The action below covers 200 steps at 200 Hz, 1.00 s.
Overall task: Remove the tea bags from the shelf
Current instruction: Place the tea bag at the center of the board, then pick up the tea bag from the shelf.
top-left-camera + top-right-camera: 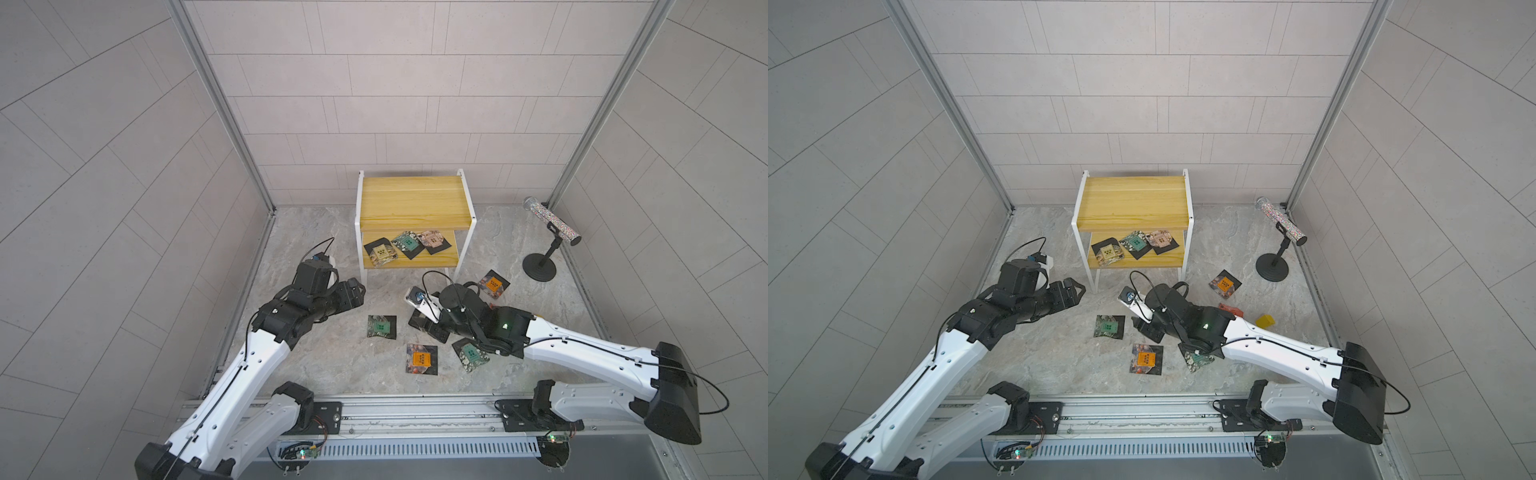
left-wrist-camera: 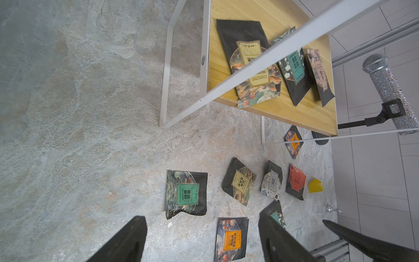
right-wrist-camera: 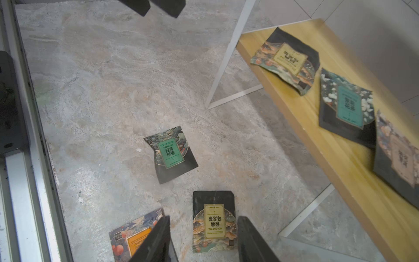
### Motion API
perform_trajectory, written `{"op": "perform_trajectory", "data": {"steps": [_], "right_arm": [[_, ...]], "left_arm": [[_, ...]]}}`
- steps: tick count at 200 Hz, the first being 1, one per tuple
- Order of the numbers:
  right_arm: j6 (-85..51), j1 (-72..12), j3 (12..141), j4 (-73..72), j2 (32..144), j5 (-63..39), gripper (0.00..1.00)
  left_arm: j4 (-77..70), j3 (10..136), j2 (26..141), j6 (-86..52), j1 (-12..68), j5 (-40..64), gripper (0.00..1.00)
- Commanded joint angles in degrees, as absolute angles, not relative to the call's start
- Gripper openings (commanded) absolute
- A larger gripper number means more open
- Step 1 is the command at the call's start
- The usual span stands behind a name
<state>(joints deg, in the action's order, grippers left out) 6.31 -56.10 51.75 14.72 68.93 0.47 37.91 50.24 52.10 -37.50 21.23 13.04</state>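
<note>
1. We work on a stone-look floor (image 1: 340, 374), boxed in by pale grey tiled walls.
2. Nearest us, loose tea bags lie flat on that floor. We count seven, among them an orange bag (image 1: 422, 359) and a green bag (image 1: 381, 327). These we judge done.
3. Our right gripper (image 3: 205, 219) hangs low over an oolong bag (image 3: 214, 221) that lies on the floor. The jaws stand apart on either side of it without pinching, so we take the bag as not held.
4. Our left gripper (image 2: 201, 217) is spread wide and empty, near the front leg of the shelf on its own side.
5. Further back stands the shelf (image 1: 411, 199). Its top board is bare. Its lower board carries three bags overlapping at their edges: a beige bag (image 1: 380, 253), a teal bag (image 1: 408, 243) and a pink bag (image 1: 432, 239).
6. We judge the job about two-thirds done, with those three left to lift off.
</note>
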Motion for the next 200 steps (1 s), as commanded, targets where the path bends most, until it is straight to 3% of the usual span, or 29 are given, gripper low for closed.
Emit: {"op": "perform_trajectory", "data": {"steps": [1, 95, 200], "right_arm": [[10.83, -54.69, 54.38, 11.57, 70.4, -1.28, 0.54], [24.99, -50.55, 60.79, -0.66, 82.39, -7.44, 0.69], [31.31, -47.08, 69.96, -6.45, 95.48, -7.91, 0.69]], "left_arm": [[37.77, 51.84, 51.99, -37.0, 20.83, 13.36, 0.86], [39.34, 51.17, 50.87, -37.82, 20.65, 10.99, 0.87], [40.76, 50.46, 49.9, -37.27, 18.93, 11.08, 0.87]]}}
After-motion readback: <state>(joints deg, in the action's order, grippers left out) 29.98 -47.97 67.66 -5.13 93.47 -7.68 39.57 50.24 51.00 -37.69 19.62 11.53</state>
